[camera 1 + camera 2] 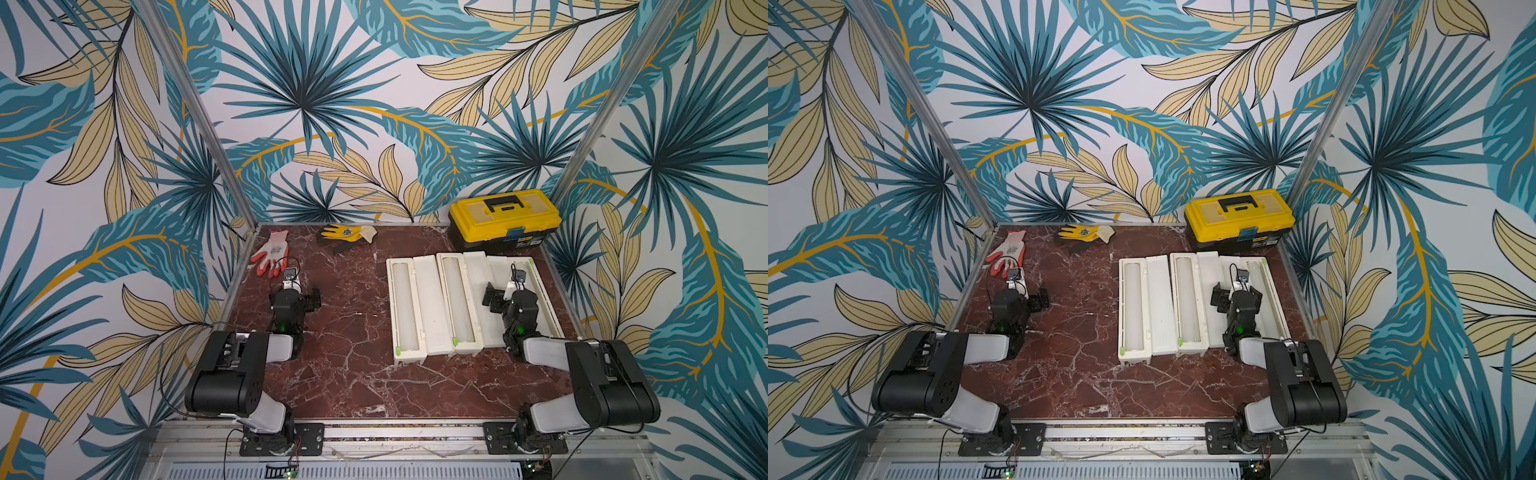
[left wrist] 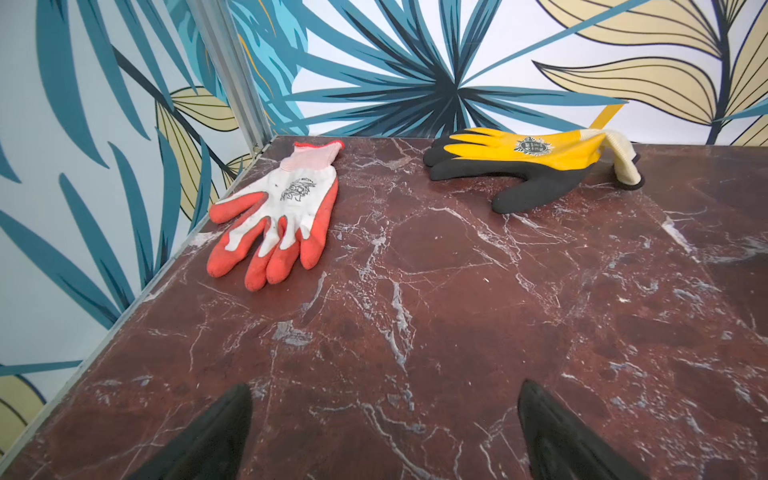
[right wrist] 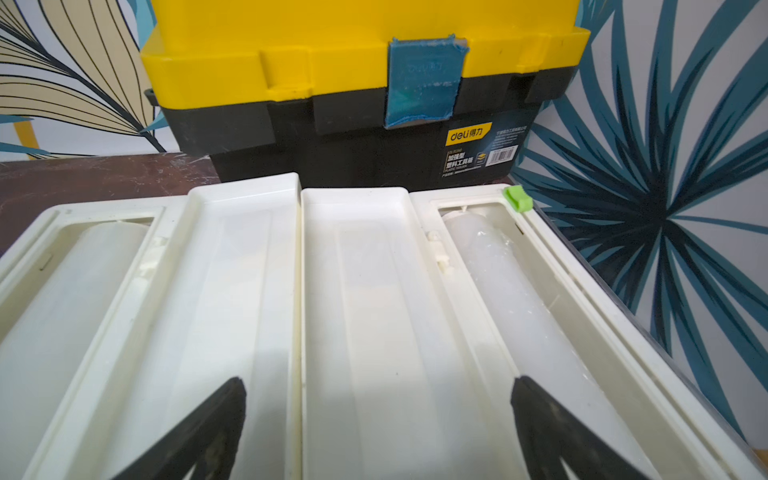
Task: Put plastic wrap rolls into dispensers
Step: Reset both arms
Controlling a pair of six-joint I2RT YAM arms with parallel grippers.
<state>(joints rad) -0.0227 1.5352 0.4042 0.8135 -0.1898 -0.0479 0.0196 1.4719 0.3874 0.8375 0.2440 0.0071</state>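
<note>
Three cream-white dispensers lie open side by side on the right half of the table: the left one [image 1: 430, 307], the middle one [image 1: 478, 299] and the right one [image 1: 1225, 291]. A translucent plastic wrap roll lies in each tray: left roll [image 1: 402, 303], middle roll [image 1: 456, 303], right roll [image 3: 511, 299]. My right gripper [image 3: 378, 384] is open and empty, low over the adjoining lids of the middle and right dispensers. My left gripper [image 2: 384, 390] is open and empty above bare marble at the left, far from the dispensers.
A yellow-and-black toolbox [image 1: 503, 216] stands at the back right, just behind the dispensers. A red-and-white glove [image 2: 282, 212] and a yellow-and-black glove [image 2: 528, 162] lie along the back edge ahead of the left gripper. Walls close off three sides.
</note>
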